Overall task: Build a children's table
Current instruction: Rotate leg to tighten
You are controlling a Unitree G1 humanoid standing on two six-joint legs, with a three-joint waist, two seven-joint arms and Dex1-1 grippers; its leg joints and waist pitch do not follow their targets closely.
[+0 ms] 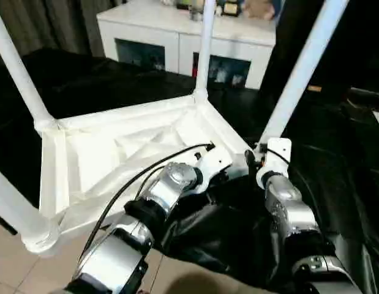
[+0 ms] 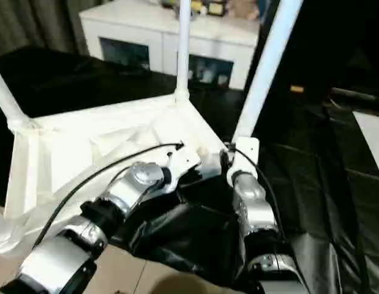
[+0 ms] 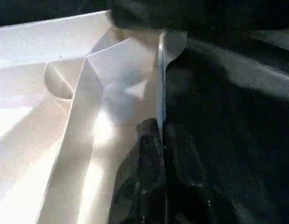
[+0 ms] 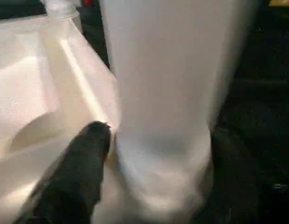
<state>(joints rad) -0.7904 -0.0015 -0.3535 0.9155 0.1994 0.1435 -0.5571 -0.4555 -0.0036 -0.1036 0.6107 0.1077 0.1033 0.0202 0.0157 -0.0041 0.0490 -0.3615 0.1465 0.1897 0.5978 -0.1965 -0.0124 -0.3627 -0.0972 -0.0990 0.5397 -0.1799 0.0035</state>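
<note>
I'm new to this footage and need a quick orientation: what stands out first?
An upside-down white children's table lies on black sheeting, four legs pointing up. The right hand straddles the base of the near right leg, while the left hand pinches the table's thin rim beside it.

White glass-fronted cabinet, curtain beside

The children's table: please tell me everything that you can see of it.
The children's table looks like white plastic and lies upside down, ribbed underside up, on black sheeting. Four round legs rise from its corners. The left gripper is pinched shut on the rim's thin edge; the right gripper has a finger on each side of the near right leg at its base.
</note>
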